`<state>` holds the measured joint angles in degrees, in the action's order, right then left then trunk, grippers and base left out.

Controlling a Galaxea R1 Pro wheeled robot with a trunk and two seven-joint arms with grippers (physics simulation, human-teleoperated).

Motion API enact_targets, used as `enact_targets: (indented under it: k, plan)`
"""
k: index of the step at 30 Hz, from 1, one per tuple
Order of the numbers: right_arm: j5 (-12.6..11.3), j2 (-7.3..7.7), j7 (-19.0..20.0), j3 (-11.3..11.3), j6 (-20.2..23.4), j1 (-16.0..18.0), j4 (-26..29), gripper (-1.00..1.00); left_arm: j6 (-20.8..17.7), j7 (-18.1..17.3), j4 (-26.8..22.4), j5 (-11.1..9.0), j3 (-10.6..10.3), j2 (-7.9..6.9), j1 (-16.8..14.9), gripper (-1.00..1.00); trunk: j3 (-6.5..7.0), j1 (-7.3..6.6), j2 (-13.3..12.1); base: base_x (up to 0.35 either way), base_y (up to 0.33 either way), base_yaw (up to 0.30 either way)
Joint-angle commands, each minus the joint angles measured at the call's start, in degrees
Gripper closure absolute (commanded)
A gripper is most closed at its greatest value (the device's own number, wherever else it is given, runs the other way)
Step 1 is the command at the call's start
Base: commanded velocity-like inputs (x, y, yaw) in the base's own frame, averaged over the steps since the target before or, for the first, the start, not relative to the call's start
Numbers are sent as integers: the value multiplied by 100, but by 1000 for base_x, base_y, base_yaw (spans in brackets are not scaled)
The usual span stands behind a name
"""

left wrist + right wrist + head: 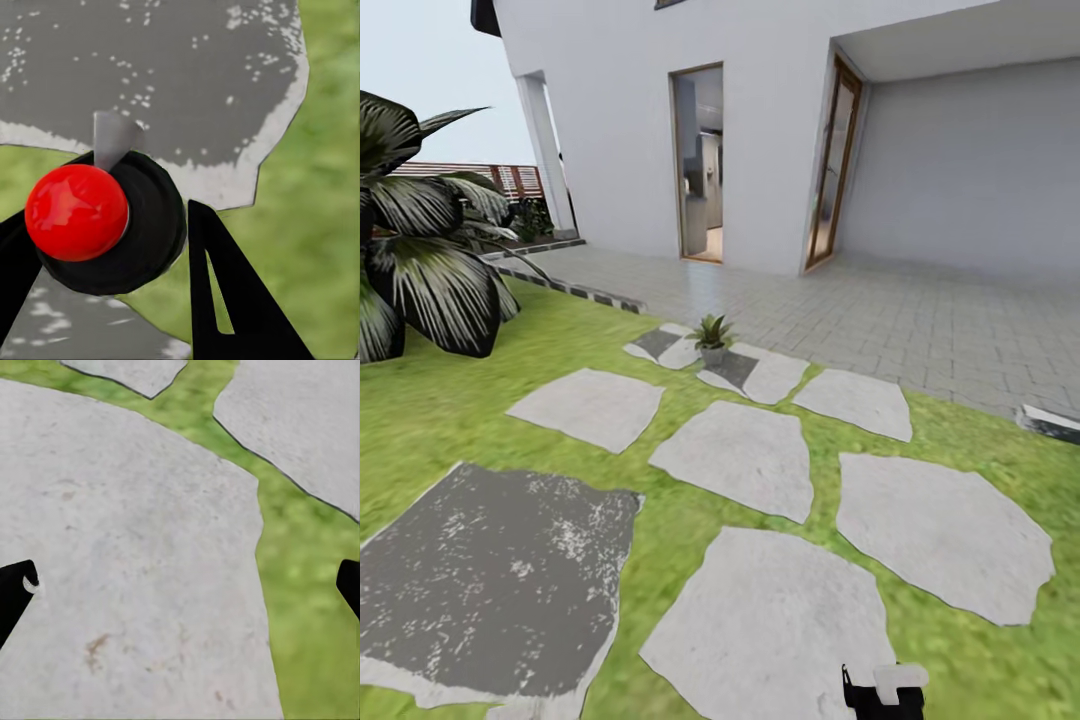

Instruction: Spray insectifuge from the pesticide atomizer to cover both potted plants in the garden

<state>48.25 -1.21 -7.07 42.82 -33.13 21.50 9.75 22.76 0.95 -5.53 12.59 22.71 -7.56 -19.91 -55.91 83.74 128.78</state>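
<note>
Apparently the left end effector [112, 247] grips the pesticide atomizer [105, 221].

Daylight was even and bright — shadows hardly showed on the stepping stones [735, 455]. The left wrist view looked soft, the red cap [76, 211] by the fingers carrying pale glare. Head-view edges bowed slightly — wide-lens distortion.

Atomizer [112, 225]: glossy red knob, matt black body. Stepping stones [740, 455] rough, mottled. Fence [510, 178] wooden.
</note>
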Motion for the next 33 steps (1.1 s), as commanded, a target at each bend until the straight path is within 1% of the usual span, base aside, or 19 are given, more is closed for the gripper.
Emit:
enact_targets:
  k: [1, 33]
  plan:
    - [62, -2, -40, 24, -10, 3, -2, -100, 20, 10, 8, 60, 41, 0, -5, 100, -5, 2, 2, 337, 103, 0]
    - [62, -2, -40, 24, -10, 3, 0, -100, 26, 8, 8, 60, 41, 0, -5, 100, -5, 2, 2, 337, 84, 0]
